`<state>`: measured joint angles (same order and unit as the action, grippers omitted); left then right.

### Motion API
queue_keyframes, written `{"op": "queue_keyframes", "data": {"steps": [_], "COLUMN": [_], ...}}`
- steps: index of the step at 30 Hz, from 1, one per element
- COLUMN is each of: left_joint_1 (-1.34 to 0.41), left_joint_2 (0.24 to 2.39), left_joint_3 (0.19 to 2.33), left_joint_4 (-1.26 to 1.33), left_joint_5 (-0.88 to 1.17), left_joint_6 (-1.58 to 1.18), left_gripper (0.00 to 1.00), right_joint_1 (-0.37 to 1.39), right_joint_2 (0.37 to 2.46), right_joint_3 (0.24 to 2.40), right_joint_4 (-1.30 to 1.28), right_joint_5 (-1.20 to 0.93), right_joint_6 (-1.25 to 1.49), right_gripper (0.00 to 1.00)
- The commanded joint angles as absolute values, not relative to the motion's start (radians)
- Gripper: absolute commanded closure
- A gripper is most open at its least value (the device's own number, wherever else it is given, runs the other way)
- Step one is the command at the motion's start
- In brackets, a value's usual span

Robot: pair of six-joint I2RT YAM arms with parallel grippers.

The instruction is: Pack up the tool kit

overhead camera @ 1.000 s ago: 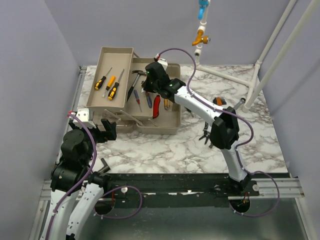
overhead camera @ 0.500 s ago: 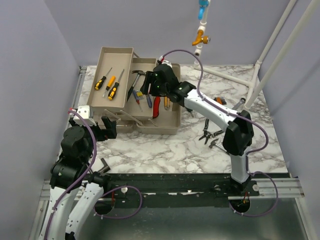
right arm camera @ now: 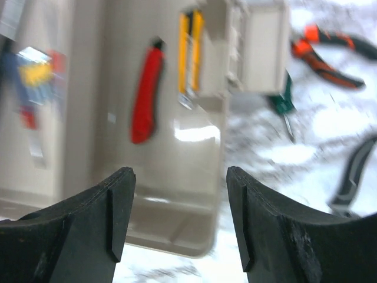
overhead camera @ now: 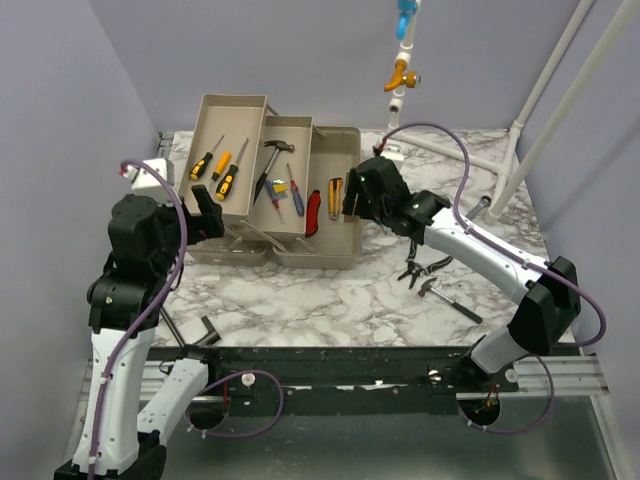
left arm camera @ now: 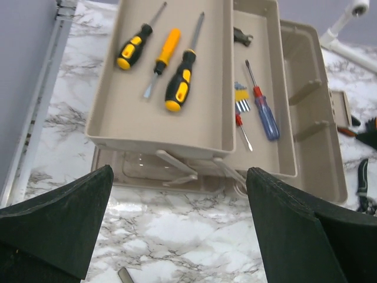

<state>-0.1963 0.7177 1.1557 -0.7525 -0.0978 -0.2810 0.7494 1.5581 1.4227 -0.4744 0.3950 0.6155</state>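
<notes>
Beige plastic fills most of what we see: the toolbox [overhead camera: 318, 258] stands at the far left of the marble table [overhead camera: 300, 300], its cantilever trays fanned open toward the left. In the upper tray [left arm camera: 135, 118] lie three screwdrivers side by side, a small black-and-yellow one [left arm camera: 132, 50], an orange one [left arm camera: 162, 56] and a larger black-and-yellow one [left arm camera: 179, 85]. The middle tray [left arm camera: 259, 153] holds a red-and-blue screwdriver [left arm camera: 264, 112] and a hammer [overhead camera: 268, 165]. On the bottom of the box rest a red-handled tool [right arm camera: 147, 97] and a yellow one [right arm camera: 189, 50].

Our left gripper [left arm camera: 179, 171] hangs above the box's near left corner, fingers spread wide with nothing between them. Our right gripper [right arm camera: 179, 171] hovers over the bottom compartment's right edge, also wide apart and empty. Out on the marble, right of the box, lie orange-handled pliers [right arm camera: 330, 56] and a green-handled screwdriver [right arm camera: 281, 106].
</notes>
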Motion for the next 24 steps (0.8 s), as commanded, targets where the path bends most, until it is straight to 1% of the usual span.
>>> {"op": "queue_keyframes", "data": {"steps": [1, 6, 9, 12, 16, 19, 21, 24], "left_joint_1": [-0.046, 0.168, 0.306, 0.461, 0.594, 0.659, 0.676, 0.679], "left_joint_2": [0.807, 0.897, 0.953, 1.004, 1.056, 1.099, 1.128, 1.174], "left_joint_3": [1.331, 1.427, 1.443, 1.405, 1.309, 1.247, 1.227, 1.231], "left_joint_4": [-0.815, -0.82, -0.804, -0.748, -0.603, -0.497, -0.461, -0.467], "left_joint_5": [0.021, 0.246, 0.411, 0.607, 0.827, 0.935, 0.955, 0.928], "left_joint_6": [-0.279, -0.331, -0.371, -0.427, -0.548, -0.649, -0.673, -0.661], "left_gripper": [0.02, 0.02, 0.02, 0.02, 0.01, 0.02, 0.02, 0.01], "right_joint_1": [0.737, 0.724, 0.71, 0.694, 0.649, 0.602, 0.574, 0.533], "right_joint_2": [1.536, 1.582, 1.638, 1.684, 1.719, 1.719, 1.71, 1.706], "right_joint_3": [1.274, 1.25, 1.265, 1.27, 1.258, 1.238, 1.223, 1.211], "right_joint_4": [-0.519, -0.511, -0.509, -0.498, -0.47, -0.443, -0.426, -0.411], "right_joint_5": [0.443, 0.437, 0.425, 0.407, 0.358, 0.316, 0.298, 0.274], "right_joint_6": [0.634, 0.626, 0.615, 0.607, 0.596, 0.584, 0.578, 0.571], "right_gripper": [0.3, 0.31, 0.36, 0.41, 0.56, 0.71, 0.81, 0.92]}}
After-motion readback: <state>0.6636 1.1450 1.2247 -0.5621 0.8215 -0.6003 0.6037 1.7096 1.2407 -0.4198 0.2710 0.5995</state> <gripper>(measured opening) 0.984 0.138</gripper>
